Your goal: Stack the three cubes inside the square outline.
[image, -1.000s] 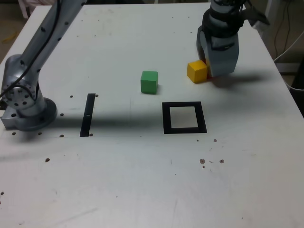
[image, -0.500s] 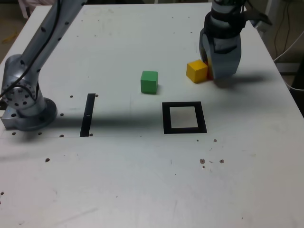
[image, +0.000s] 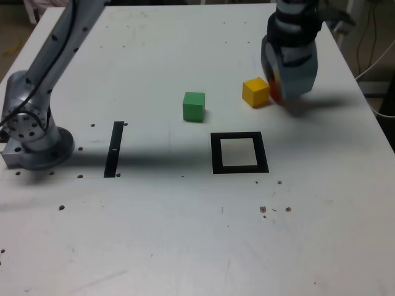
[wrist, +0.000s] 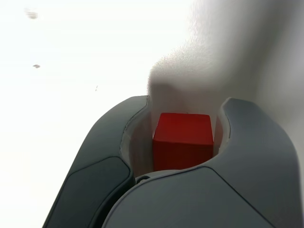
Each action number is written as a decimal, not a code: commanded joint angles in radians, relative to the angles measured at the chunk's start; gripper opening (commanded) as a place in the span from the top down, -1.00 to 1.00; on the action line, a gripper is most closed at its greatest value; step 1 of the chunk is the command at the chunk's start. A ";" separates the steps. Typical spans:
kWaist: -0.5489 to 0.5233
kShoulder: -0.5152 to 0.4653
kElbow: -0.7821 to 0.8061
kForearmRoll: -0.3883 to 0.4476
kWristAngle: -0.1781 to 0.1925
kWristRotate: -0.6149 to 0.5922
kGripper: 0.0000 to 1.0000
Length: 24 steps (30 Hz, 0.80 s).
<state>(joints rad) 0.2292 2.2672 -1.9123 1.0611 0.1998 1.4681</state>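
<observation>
Exterior view: gripper [image: 279,92] clenched on red cube [image: 274,88], lifted just off table beside yellow cube [image: 255,92]; green cube [image: 194,106] at 9 o'clock. Step: carrying red; next, lower into square outline [image: 239,152] at 7 o'clock.
Wrist view: red cube [wrist: 183,140] matte, plain, seated squarely between jaws.

The exterior camera sits high at the near edge of the white tabletop [image: 185,234], looking down and across it towards the far side, most of the surface in shot. The wrist camera rides just behind the grey gripper [wrist: 183,135], very close, peering between its jaws. Both views share the small red cube [wrist: 183,140] and surrounding table.
</observation>
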 commanded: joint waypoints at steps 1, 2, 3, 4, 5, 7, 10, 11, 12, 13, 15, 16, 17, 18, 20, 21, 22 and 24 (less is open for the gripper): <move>-0.007 -0.025 -0.003 0.006 0.004 -0.035 0.34; -0.010 -0.033 -0.002 0.008 0.004 -0.052 0.36; -0.015 -0.041 -0.001 0.011 0.004 -0.067 0.38; -0.020 -0.049 0.000 0.013 0.004 -0.079 0.40; -0.027 -0.060 0.002 0.017 0.004 -0.090 0.41; -0.040 -0.075 0.006 0.025 0.005 -0.104 0.41; -0.058 -0.097 0.021 0.040 0.009 -0.141 0.41; -0.064 -0.106 0.031 0.044 0.011 -0.160 0.41; -0.071 -0.115 0.042 0.046 0.015 -0.183 0.41; -0.078 -0.124 0.055 0.048 0.018 -0.208 0.41; -0.094 -0.148 0.087 0.048 0.023 -0.261 0.41; -0.103 -0.161 0.106 0.046 0.025 -0.288 0.41; -0.112 -0.174 0.126 0.044 0.027 -0.318 0.41; -0.121 -0.188 0.148 0.042 0.029 -0.348 0.41; -0.139 -0.217 0.193 0.037 0.033 -0.411 0.41; -0.148 -0.232 0.214 0.035 0.036 -0.444 0.41; -0.157 -0.246 0.234 0.033 0.038 -0.478 0.41; -0.175 -0.278 0.274 0.031 0.042 -0.559 0.41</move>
<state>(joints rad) 0.0695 2.0224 -1.6581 1.0954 0.2378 0.9657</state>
